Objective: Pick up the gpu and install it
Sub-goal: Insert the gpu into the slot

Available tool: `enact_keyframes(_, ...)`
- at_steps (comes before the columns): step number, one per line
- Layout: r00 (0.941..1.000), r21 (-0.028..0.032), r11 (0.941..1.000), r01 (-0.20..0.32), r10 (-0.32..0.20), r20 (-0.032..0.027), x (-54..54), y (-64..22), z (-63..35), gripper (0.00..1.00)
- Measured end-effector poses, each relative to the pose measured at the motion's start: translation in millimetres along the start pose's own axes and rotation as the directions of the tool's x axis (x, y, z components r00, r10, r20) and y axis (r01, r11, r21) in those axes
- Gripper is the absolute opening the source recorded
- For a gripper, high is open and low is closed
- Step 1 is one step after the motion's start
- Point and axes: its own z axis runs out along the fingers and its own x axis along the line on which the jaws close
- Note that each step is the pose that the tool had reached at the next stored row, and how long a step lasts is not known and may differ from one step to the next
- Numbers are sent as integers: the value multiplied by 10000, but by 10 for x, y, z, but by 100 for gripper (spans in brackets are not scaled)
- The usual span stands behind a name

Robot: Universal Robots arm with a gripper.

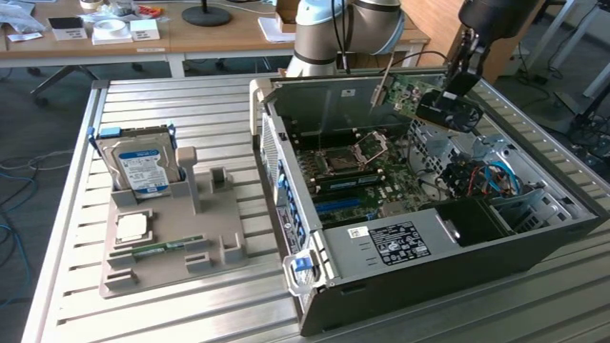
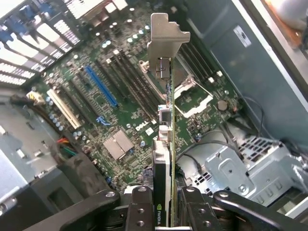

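Here, the thin green gpu (image 1: 402, 91) with its pale metal bracket strip hangs edge-on over the green motherboard (image 2: 120, 110) inside the open dark metal computer case (image 1: 429, 264), pinched between the black gripper (image 2: 166, 207) fingers.

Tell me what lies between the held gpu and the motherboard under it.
Nothing: the gpu hangs in open air above the motherboard, seen in the exterior view and the wrist view.
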Motion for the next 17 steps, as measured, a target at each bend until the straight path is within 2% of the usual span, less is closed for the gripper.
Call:
enact_keyframes(5, 9958, -45, 9958, 913, -913, -33, 0, 0, 3, 27)
enact_keyframes(10, 9845, -89, 9845, 1752, -1753, -59, 1, 0, 6, 27)
enact_keyframes(17, 9840, -91, 9840, 1779, -1780, -60, 0, 0, 6, 27)
